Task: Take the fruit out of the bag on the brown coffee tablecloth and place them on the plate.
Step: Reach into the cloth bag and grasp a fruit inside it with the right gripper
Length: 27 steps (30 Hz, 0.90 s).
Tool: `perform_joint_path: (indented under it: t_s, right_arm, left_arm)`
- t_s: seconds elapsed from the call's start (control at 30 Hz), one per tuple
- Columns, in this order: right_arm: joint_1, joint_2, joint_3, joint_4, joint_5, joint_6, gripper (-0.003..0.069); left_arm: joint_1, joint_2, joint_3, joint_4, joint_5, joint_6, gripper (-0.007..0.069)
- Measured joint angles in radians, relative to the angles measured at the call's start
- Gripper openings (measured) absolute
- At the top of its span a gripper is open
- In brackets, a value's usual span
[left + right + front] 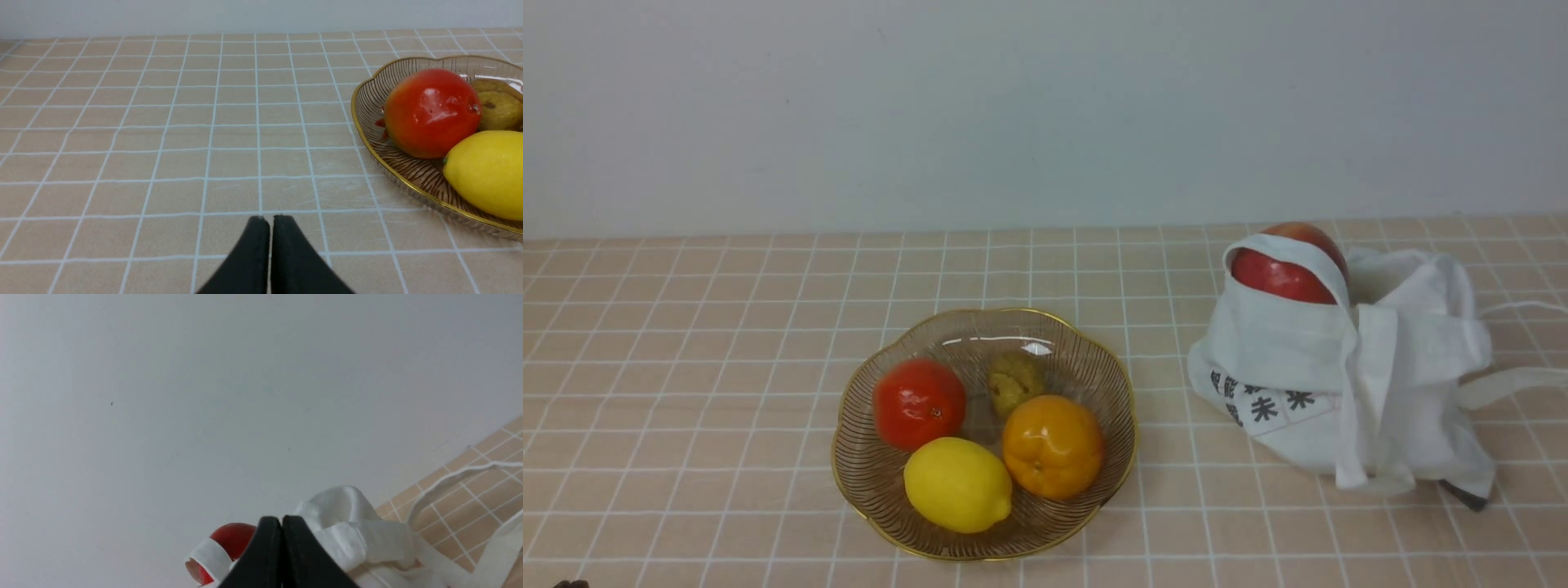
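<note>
Left claw (270, 222): both black fingers pressed together, nothing between them. It hangs low over bare tablecloth (686, 367), left of the plate (859, 482) and apart from it.

Right claw (282, 520): fingers also pressed flat against each other, pinching nothing. On its wrist camera it sits just on the near side of the bag (1298, 343). I cannot tell if it touches the cloth.

The bag is slumped on the right side of the cloth, well apart from the plate, with black characters on its near-left face and long straps trailing off to the right. A red apple (1278, 278) sits at the bag's far-left top, half exposed, with a white strap (1307, 249) lying across it. I see no more of the bag's inside.

The plate is at centre-near and holds four pieces: a red-orange fruit (919, 403) on the left, a lemon (957, 483) nearest, an orange fruit (1052, 445) on the right, and a small brownish-green fruit (1014, 380) at the far side. The lemon touches the orange fruit.
</note>
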Motion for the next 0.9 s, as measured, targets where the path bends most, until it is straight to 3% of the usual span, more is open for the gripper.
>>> perform_joint_path:
  t_s: [0.17, 0.33, 0.47, 0.63, 0.77, 0.9]
  right_arm:
    - [0.0, 0.0, -0.006, 0.056, -0.075, 0.017, -0.0014]
    - [0.0, 0.072, -0.233, -0.003, 0.031, 0.024, -0.0014]
    - [0.0, 0.252, -0.449, -0.124, 0.218, 0.008, -0.0014]
    - [0.0, 0.647, -0.801, -0.257, 0.591, -0.045, -0.0014]
    - [0.0, 0.919, -1.033, -0.273, 0.8, -0.123, -0.0014]
    - [0.0, 1.126, -1.217, -0.273, 0.91, -0.186, -0.0014]
  left_arm:
    - [0.0, 0.0, 0.0, 0.0, 0.0, 0.0, -0.0008]
    - [0.0, 0.0, 0.0, 0.0, 0.0, 0.0, -0.0008]
    - [0.0, 0.0, 0.0, 0.0, 0.0, 0.0, -0.0008]
    - [0.0, 0.0, 0.0, 0.0, 0.0, 0.0, -0.0008]
    - [0.0, 0.0, 0.0, 0.0, 0.0, 0.0, -0.0008]
    - [0.0, 0.0, 0.0, 0.0, 0.0, 0.0, -0.0008]
